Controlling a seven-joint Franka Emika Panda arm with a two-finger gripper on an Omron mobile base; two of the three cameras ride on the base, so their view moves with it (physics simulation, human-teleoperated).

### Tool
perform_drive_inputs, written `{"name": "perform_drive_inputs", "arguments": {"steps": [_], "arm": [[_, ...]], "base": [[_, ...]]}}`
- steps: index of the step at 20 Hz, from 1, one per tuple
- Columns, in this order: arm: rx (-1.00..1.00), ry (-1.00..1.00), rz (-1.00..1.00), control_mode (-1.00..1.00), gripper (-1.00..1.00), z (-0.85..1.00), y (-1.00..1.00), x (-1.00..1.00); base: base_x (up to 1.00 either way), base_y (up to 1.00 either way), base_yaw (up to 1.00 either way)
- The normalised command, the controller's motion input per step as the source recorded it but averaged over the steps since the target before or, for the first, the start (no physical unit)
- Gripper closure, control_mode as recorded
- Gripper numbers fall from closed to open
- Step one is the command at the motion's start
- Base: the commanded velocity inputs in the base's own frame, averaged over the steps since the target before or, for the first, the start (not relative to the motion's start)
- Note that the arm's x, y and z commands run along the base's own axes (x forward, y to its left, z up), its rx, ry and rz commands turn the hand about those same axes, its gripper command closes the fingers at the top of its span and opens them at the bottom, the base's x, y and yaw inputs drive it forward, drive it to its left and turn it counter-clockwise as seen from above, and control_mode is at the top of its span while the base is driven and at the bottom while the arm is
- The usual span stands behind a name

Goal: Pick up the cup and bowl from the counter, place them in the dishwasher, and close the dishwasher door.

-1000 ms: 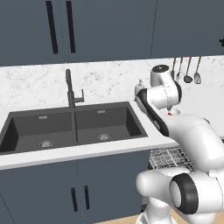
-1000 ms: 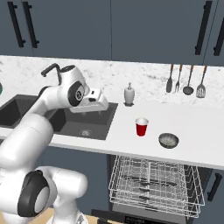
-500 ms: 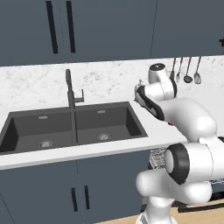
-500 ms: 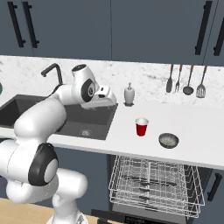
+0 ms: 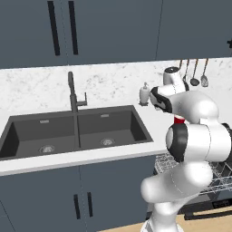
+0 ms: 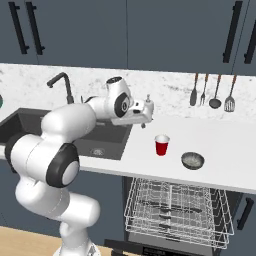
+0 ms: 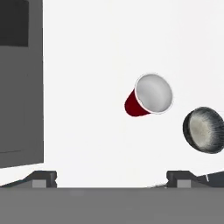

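Item: cup (image 6: pixel 161 145), red, upright on counter (image 6: pixel 220 145), just right of sink (image 6: pixel 100 140); untouched.
Item: bowl (image 6: pixel 192 160), grey, on counter right of cup, near front edge; apart from it.
Item: gripper (image 6: pixel 143 119), jaws wide, nothing held. Over last sec. arm swung from above sink toward cup; now hangs up-left of cup, not touching.
Item: dishwasher (image 6: pixel 177 207), below cup/bowl; rack out and bare, door down.
Status (judged): approach to cup under way; no grasp yet, both items still to load.
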Motion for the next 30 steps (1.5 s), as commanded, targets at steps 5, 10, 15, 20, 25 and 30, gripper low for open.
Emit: {"name": "perform_drive_inputs", "arguments": {"steps": [5, 10, 15, 20, 25, 30], "arm": [[0.02, 0.04, -0.02, -1.0, -1.0, -0.25, -0.01, 0.03], [0.11, 0.0, 0.0, -1.0, -1.0, -0.49, -0.42, 0.26], [0.03, 0.0, 0.0, -1.0, -1.0, -0.21, -0.19, 0.36], [0.0, 0.01, 0.0, -1.0, -1.0, -0.03, -0.03, 0.45], [0.0, 0.01, 0.0, -1.0, -1.0, -0.2, -0.18, 0.32], [0.0, 0.01, 0.0, -1.0, -1.0, -0.26, -0.25, 0.22]], "base": [[0.0, 0.0, 0.0], [0.0, 0.0, 0.0], [0.0, 0.0, 0.0], [0.0, 0.0, 0.0], [0.0, 0.0, 0.0], [0.0, 0.0, 0.0]]}}
